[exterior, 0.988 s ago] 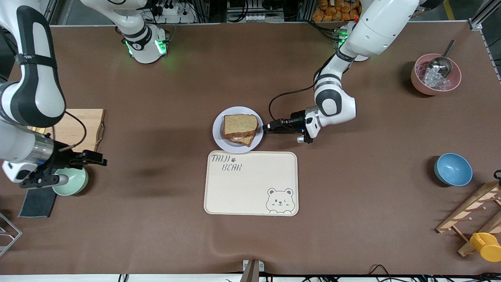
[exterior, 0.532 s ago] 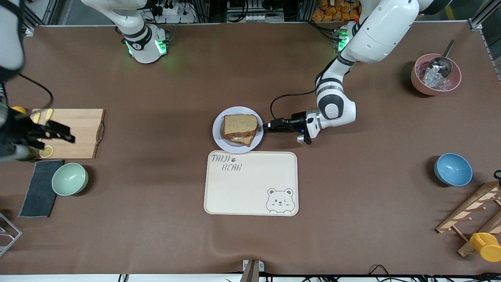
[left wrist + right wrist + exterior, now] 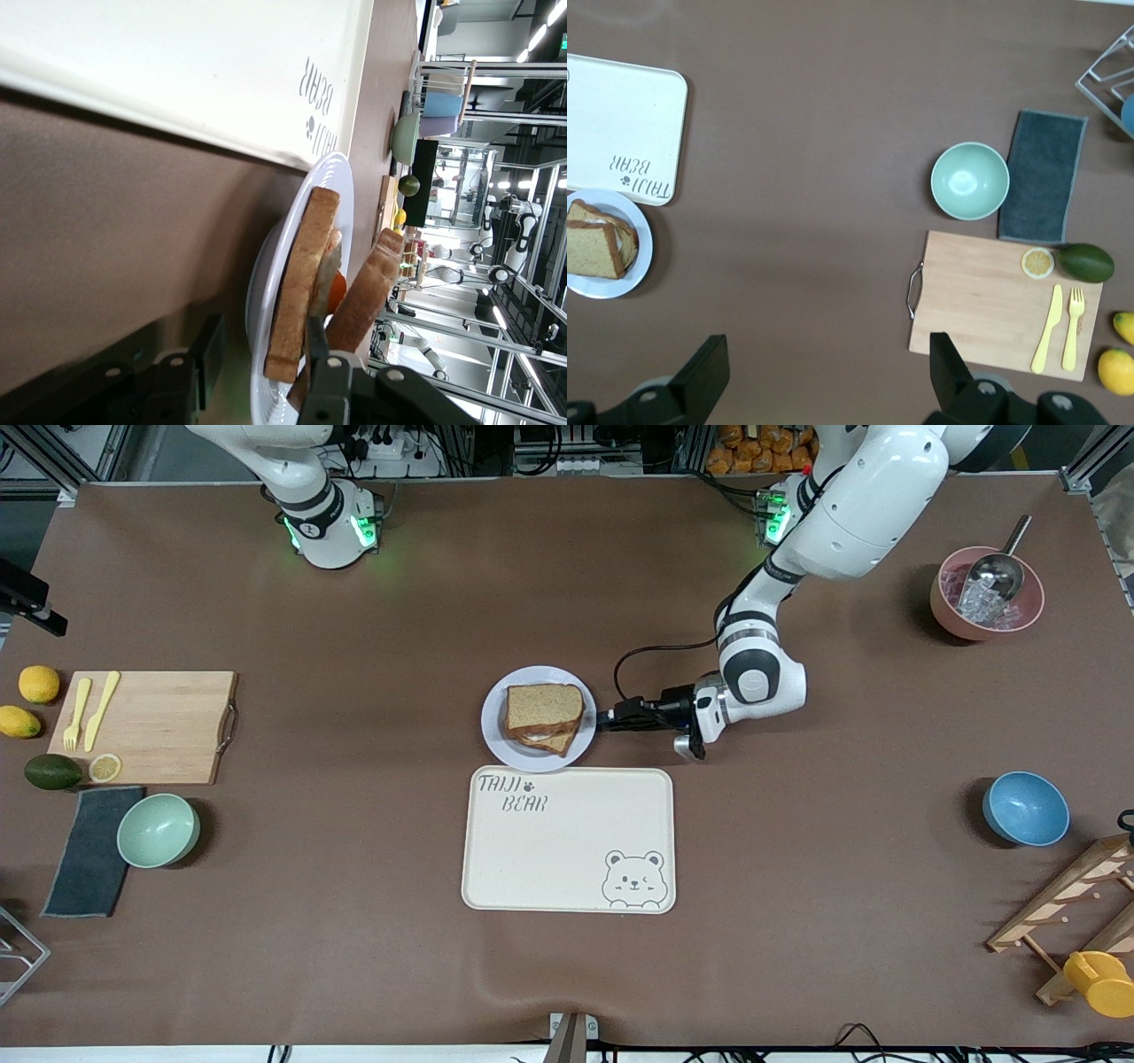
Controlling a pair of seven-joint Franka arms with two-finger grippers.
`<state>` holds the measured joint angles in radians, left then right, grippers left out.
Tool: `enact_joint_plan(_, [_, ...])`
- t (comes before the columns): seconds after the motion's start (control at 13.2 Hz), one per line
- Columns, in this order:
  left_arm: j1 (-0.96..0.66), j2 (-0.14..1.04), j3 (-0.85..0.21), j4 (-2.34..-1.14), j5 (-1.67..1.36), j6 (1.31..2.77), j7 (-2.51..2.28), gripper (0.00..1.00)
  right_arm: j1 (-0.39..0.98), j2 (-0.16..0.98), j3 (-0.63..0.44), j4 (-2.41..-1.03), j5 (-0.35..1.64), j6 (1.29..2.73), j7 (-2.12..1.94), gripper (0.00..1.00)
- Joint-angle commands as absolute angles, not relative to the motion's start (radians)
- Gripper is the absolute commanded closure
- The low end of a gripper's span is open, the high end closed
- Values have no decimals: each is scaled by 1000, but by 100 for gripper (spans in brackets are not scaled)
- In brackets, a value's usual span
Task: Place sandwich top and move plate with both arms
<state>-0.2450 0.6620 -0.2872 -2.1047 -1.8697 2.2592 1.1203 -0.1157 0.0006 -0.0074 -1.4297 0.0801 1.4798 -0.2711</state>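
Note:
The sandwich top (image 3: 544,707), a brown slice, lies on the stacked sandwich on the pale round plate (image 3: 496,731) in the middle of the table. In the left wrist view the sandwich top (image 3: 368,292) leans over the lower slice. My left gripper (image 3: 605,717) is low at the plate's rim toward the left arm's end. It (image 3: 263,341) is open, with one finger under the rim and the other above it. My right gripper (image 3: 826,354) is open and empty, high over bare table between the plate (image 3: 645,239) and the cutting board.
A cream bear tray (image 3: 567,840) lies just nearer the camera than the plate. At the right arm's end sit a cutting board (image 3: 146,726) with cutlery, lemons, an avocado, a green bowl (image 3: 159,830) and a dark cloth (image 3: 87,864). A blue bowl (image 3: 1025,808), pink bowl (image 3: 986,593) and wooden rack (image 3: 1072,903) are at the left arm's end.
The right arm has risen from over the green bowl and left the front view almost entirely. The left gripper has stayed at the plate's rim, its fingers drawing a little closer.

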Motion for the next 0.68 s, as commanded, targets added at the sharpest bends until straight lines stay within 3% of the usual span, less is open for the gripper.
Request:
enact_joint_plan(0.0, [-244,690,-293,-2075,-1898,2250,1158,58,-98,2,6,-1480,54,1548,-265,0])
enact_joint_plan(0.15, [-252,692,-293,-2068,-1899,2250,1158,63,-75,2,9,-1480,52,1551,-221,0])
enact_joint_plan(0.61, [-256,712,-293,-2051,-1898,2250,1193,65,-66,2,35,-1479,28,1554,-169,0])
